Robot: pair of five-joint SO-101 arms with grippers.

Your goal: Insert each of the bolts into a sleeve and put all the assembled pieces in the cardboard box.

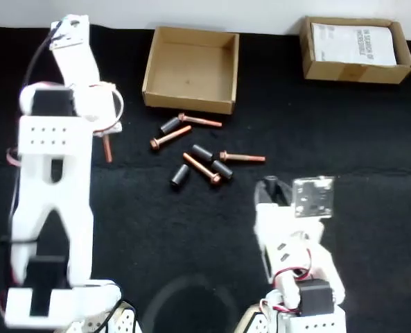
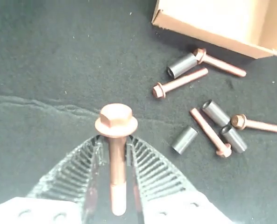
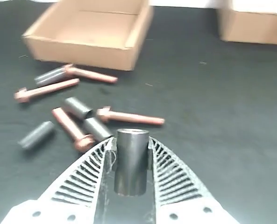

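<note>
My left gripper [image 2: 115, 141] is shut on a copper bolt [image 2: 116, 120], gripping its shank with the hex head sticking out past the fingertips. In the high view this bolt [image 1: 107, 148] hangs at the left of the table. My right gripper [image 3: 130, 142] is shut on a dark grey sleeve [image 3: 131, 163], held upright; from above that sleeve [image 1: 269, 186] is right of centre. Between the arms lie several loose bolts [image 1: 169, 137] and several loose sleeves [image 1: 179, 175]. The open cardboard box [image 1: 190, 78] stands empty just behind them.
A second cardboard box [image 1: 351, 68] with a printed sheet inside sits at the back right. Black cloth [image 1: 371, 208] covers the table. The left arm's white body [image 1: 53, 187] takes up the left side.
</note>
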